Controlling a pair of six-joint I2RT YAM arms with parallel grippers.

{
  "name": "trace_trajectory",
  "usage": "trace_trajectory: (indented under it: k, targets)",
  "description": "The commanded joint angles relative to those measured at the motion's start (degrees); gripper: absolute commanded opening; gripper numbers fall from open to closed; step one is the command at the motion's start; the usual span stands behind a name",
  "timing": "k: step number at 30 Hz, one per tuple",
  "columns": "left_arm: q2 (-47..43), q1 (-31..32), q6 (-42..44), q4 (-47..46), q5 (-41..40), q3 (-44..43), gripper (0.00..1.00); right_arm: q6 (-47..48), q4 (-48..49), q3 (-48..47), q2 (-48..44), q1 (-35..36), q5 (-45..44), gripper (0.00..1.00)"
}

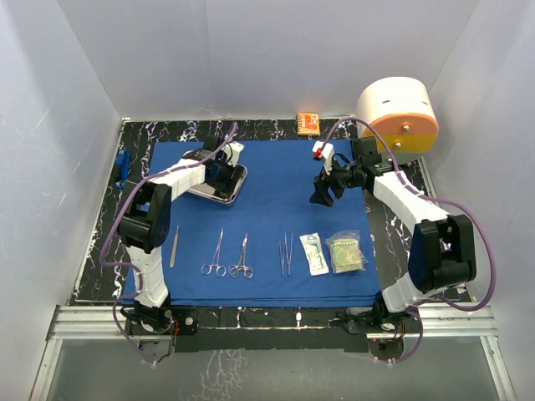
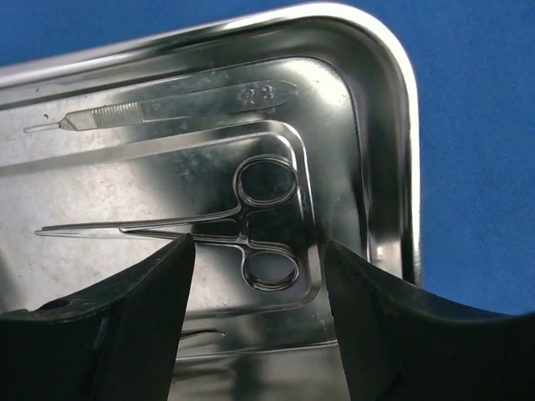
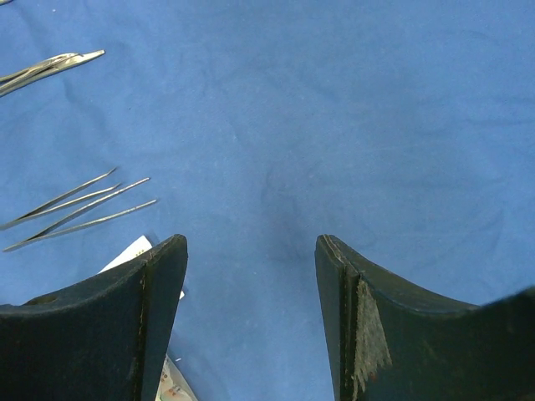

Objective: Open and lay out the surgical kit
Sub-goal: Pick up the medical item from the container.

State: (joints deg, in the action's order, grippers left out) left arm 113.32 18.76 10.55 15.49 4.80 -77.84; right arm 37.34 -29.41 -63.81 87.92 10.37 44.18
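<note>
surgical kit (image 1: 267, 251) out on the blue drape (image 1: 280, 171), steel tray (image 1: 232, 189) far-left | left gripper (image 2: 259, 246) jaws apart over tray, gripping nothing | right gripper (image 3: 251, 242) same deal, over bare drape | only left wrist cam shows ring-handled forceps (image 2: 266, 221) in tray

From high behind the near edge I see the whole blue drape (image 1: 276, 180). My left wrist camera looks closely down on the steel tray (image 2: 401, 125), my right on bare drape beside the tweezers (image 3: 79, 212).
</note>
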Motion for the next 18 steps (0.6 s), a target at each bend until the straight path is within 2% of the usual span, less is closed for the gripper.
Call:
trace_trajectory:
  k: [1,12,18]
  targets:
    - [0.7,2.3,4.1,1.5,-7.9,-1.3,0.63,-0.4,2.2,-0.1,0.2,-0.2,1.8,0.61]
    - [-0.6,1.6,7.2,2.5,-11.4,0.7,0.56,-0.3,1.7,-0.4,2.0,-0.2,1.9,0.61]
    - [-1.5,-1.4,6.7,3.2,-9.7,0.1,0.53,-0.5,1.5,-0.7,2.7,-0.2,2.0,0.61]
